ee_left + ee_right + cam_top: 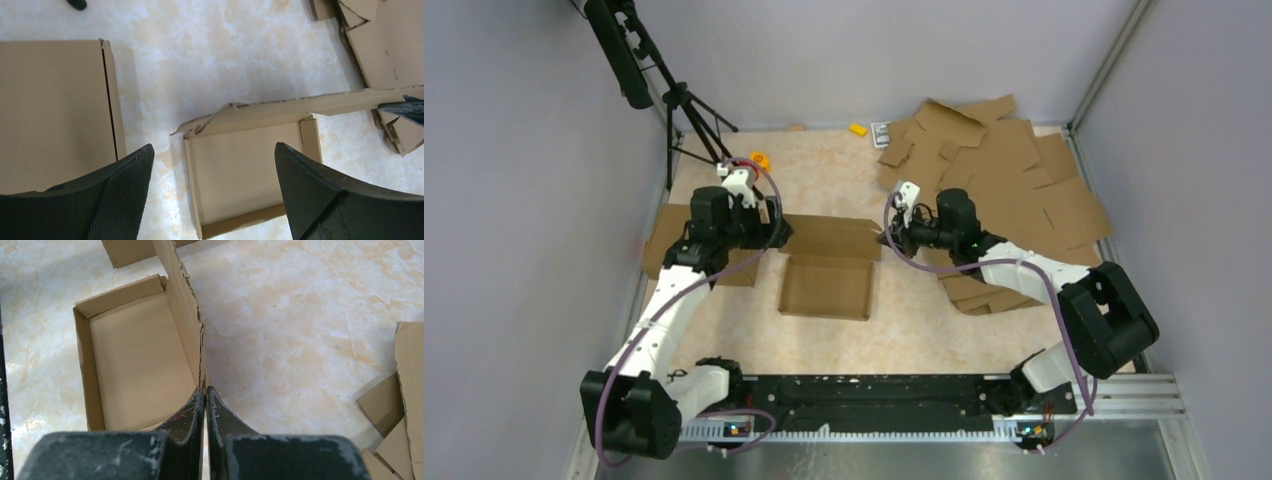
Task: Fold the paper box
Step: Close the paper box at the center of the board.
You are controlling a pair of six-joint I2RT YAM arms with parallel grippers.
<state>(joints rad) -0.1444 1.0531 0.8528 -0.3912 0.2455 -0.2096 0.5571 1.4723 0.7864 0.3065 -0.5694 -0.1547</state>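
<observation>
Pinches the upright flap (187,320) of the paper box (827,285) by one corner in the closed right gripper (205,390), left gripper (214,147) gaping empty, risking slip and flap collapse.

The top external camera sits high above and behind the base rail (864,390) of the arms. From there I look down and forward over the whole table (824,190), from far away. The left wrist camera hangs over the table and faces almost straight down, between the wide-spread fingers of the left gripper (214,146). The right wrist camera is low and very near, and it looks along the pressed-together fingers of the right gripper (205,390). All three views share the paper box (826,285). The left wrist view also catches the right gripper's tip at its right edge. Every view shows some part of the pile of cardboard blanks (1004,180).
</observation>
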